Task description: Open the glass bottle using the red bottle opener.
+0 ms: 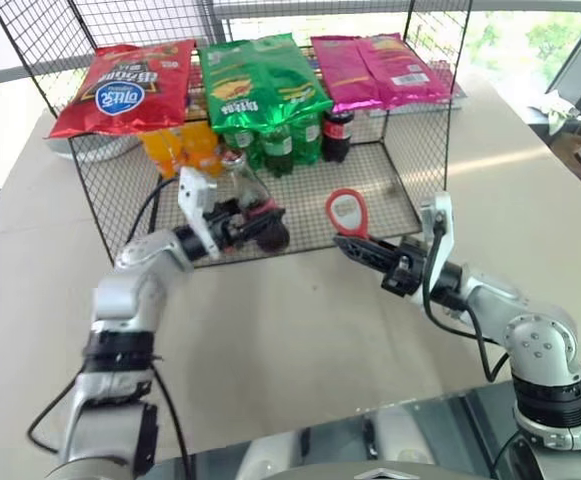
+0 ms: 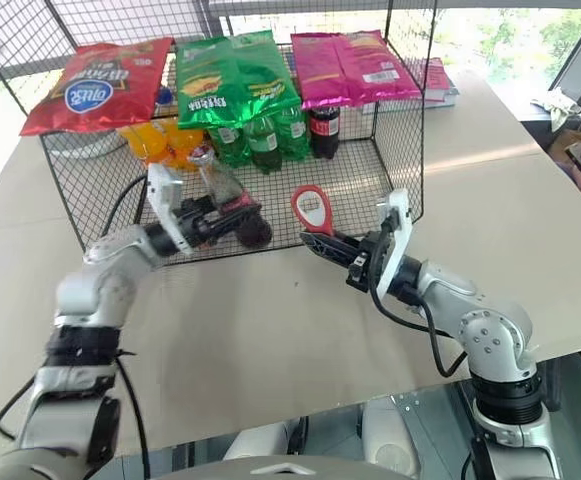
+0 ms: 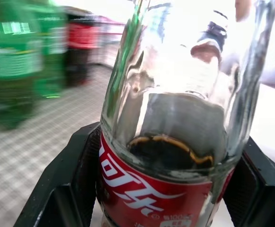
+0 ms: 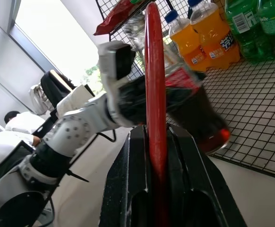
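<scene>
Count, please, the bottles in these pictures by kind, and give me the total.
Glass bottle, held in the left tool: 1
Orange drink bottles: 2
Green soda bottles: 3, as far as the green snack bag above them lets me see
Dark cola bottle with black cap: 1
Total: 7

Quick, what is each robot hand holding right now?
Left gripper: closed on the glass bottle.
Right gripper: shut on the red bottle opener.
</scene>
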